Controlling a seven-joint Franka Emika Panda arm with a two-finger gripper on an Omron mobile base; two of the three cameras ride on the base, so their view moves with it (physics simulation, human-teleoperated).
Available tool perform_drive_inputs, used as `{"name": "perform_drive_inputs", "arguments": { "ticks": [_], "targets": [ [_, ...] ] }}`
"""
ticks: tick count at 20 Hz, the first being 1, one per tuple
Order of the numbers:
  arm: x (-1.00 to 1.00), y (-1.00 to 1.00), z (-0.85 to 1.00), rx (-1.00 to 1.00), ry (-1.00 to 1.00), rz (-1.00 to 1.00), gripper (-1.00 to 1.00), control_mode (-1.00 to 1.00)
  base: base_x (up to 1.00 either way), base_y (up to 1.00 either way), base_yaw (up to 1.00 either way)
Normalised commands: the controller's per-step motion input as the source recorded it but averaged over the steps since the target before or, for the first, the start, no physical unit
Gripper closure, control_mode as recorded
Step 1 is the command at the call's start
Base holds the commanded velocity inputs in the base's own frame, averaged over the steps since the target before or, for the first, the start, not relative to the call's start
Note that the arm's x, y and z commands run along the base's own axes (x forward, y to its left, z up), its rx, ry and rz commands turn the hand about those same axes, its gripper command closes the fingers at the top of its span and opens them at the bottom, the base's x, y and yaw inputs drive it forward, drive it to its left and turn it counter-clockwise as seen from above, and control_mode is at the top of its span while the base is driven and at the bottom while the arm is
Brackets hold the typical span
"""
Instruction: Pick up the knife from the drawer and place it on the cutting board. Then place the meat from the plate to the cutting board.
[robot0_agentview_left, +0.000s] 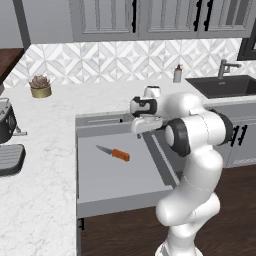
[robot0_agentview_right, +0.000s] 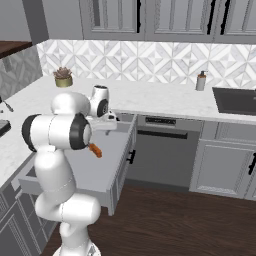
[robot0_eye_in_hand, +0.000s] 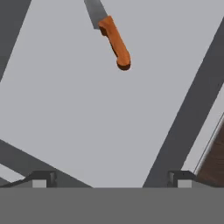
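Poised above the open drawer (robot0_agentview_left: 125, 172), the hand (robot0_eye_in_hand: 111, 177) has its two fingertips (robot0_eye_in_hand: 41, 178) spread wide apart with nothing between them. From the camera on it, they look down at the flat grey floor of the drawer. The knife (robot0_agentview_left: 114, 152) lies flat on that floor, well ahead of the fingertips and apart from them, its orange-brown handle pointing back toward the hand and its grey blade pointing away. Seen from the left of the base, the knife rests in the left half of the drawer, blade toward the back left, while the hand hangs over the rear right part of the drawer, near the worktop (robot0_agentview_left: 40, 190) edge. From the right of the base, the orange handle peeks out just beside the arm's dark elbow joint. Farther back on the white marbled worktop stand a small potted succulent (robot0_agentview_left: 40, 86) by the tiled wall and a soap bottle (robot0_agentview_left: 177, 74) next to the dark sink (robot0_agentview_left: 227, 86).
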Motion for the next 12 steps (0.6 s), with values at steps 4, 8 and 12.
{"name": "perform_drive_inputs", "arguments": {
  "ticks": [4,8,12],
  "targets": [
    [0.28,0.56,-0.92,-0.07,-0.1,0.27,-1.0,-1.0,0.0,0.0,0.0],
    [0.16,0.4,-0.58,-0.01,0.0,0.09,-1.0,-1.0,0.0,0.0,0.0],
    [0.02,0.23,-0.52,0.0,0.0,0.07,-1.0,-1.0,0.0,0.0,0.0]
  ]
}}
